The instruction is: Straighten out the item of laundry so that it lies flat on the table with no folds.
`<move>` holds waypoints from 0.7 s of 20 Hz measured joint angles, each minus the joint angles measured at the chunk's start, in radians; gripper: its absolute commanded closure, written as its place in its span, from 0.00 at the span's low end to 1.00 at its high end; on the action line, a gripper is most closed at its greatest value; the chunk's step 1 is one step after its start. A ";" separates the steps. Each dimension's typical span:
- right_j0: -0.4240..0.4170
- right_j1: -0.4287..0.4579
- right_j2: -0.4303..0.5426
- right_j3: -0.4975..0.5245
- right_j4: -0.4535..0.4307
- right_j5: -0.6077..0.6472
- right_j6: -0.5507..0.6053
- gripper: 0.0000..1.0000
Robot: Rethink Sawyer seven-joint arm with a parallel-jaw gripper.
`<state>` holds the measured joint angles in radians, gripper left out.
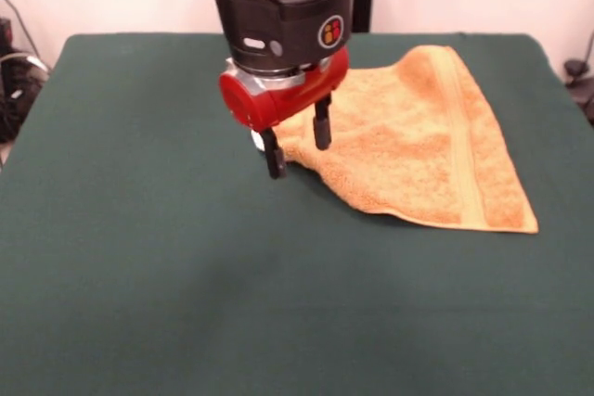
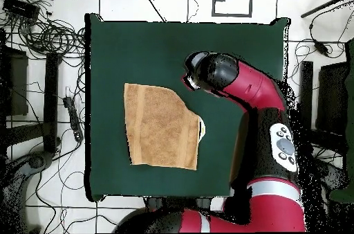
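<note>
Item: orange-tan terry hand towel (image 1: 418, 150) with a woven stripe band running near one end, lying on the counter, a large dark green felt-covered surface (image 1: 186, 285). In the front view it sits toward the right and far part of the counter; from overhead it lies left of centre. One corner is turned in, so the outline is cut off on a slant there, and a small white tag (image 2: 202, 130) peeks out at the edge beside the fold.

Claw (image 1: 297, 144): two black fingers pointing down, parted by a moderate gap, nothing between them. The tips hang over the towel's folded corner; they do not touch the cloth.

Step in hand, as judged: approach to the folded corner, grasp not yet made. The towel is largely flat; the folded corner appears to be what is left.

Next move calls for: lowering onto the top layer only, pinching it, then drawing it outward, away from the towel's body, low over the counter.

Surroundings: red and black arm (image 2: 256, 93) overhangs the counter beside the towel. Cables (image 2: 48, 34) lie on the floor, off the counter. Nothing on the green surface blocks the pull.
</note>
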<state>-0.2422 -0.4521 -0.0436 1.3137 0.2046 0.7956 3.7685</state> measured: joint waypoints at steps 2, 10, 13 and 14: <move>-0.005 0.000 0.000 0.008 0.000 0.025 0.000 0.00; -0.005 0.000 0.001 0.053 0.002 0.058 0.000 0.00; -0.004 0.002 0.001 0.065 0.004 0.058 0.000 0.00; -0.002 0.008 0.001 0.066 0.004 0.058 0.000 0.00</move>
<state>-0.2444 -0.4445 -0.0427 1.3796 0.2085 0.8535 3.7685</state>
